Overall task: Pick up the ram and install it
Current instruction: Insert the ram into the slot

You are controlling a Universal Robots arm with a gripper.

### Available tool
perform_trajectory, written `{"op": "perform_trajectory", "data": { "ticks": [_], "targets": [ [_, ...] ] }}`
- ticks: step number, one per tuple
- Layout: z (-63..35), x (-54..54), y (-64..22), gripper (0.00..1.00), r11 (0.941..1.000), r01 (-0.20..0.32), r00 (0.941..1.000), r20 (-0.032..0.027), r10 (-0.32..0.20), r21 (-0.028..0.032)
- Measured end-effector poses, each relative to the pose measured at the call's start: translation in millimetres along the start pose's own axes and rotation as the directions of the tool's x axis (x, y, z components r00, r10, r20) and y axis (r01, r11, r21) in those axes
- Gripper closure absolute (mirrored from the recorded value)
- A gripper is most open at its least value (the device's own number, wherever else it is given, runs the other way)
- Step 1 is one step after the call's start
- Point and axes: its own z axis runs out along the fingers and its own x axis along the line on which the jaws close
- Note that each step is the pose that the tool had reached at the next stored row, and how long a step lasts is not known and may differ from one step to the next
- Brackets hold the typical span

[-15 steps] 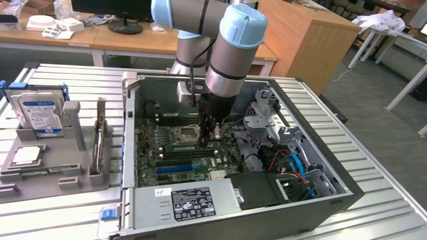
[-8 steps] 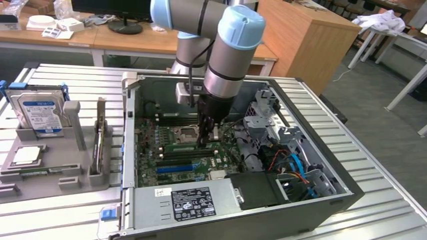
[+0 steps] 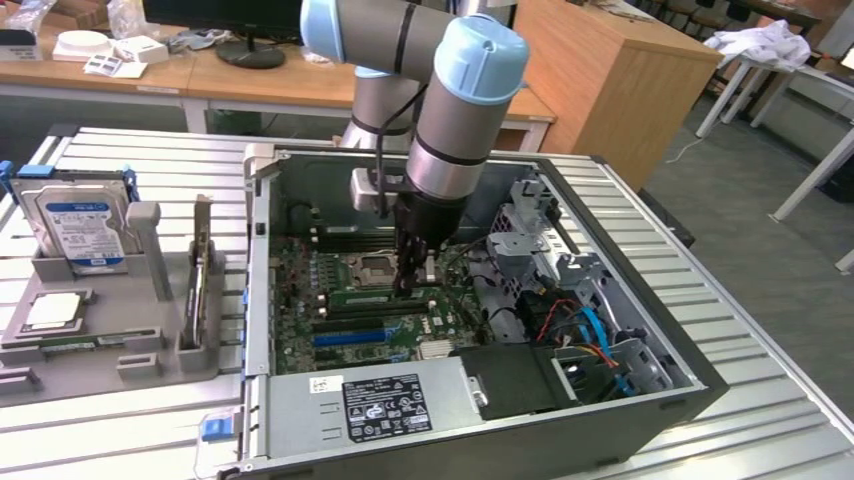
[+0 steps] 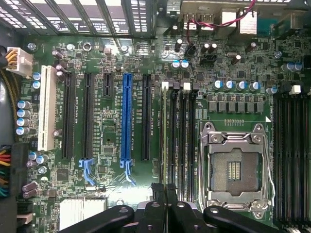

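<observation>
The ram (image 4: 165, 136) is a thin green stick seen edge-on. It stands in the black memory slot just beside the long expansion slots, with a white clip (image 4: 165, 85) at its far end. My gripper (image 4: 165, 194) is shut on the stick's near end, its dark fingertips (image 4: 156, 193) pressed together over the board. In the exterior view the gripper (image 3: 415, 283) reaches straight down into the open computer case (image 3: 260, 260), onto the motherboard (image 3: 300, 280) next to the processor socket (image 3: 374, 265).
An empty processor socket (image 4: 234, 167) and more black memory slots (image 4: 291, 145) lie beside the ram. A blue expansion slot (image 4: 127, 116) is on its other side. Outside the case, a grey tray holds a hard drive (image 3: 80, 230) and a processor chip (image 3: 54, 312). The power supply (image 3: 380, 405) fills the near end.
</observation>
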Motion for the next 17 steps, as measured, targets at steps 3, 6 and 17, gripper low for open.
{"op": "perform_trajectory", "data": {
  "ticks": [3,6,17],
  "targets": [
    [0.0,0.0,0.0,0.88,1.0,-0.002,1.0,0.0001,0.002,0.0],
    [0.1,0.0,0.0,0.88,1.0,-0.002,1.0,0.0002,0.002,0.0],
    [3.4,0.0,-0.2,0.88,1.0,-0.002,1.0,0.0005,0.002,0.0004]
  ]
}}
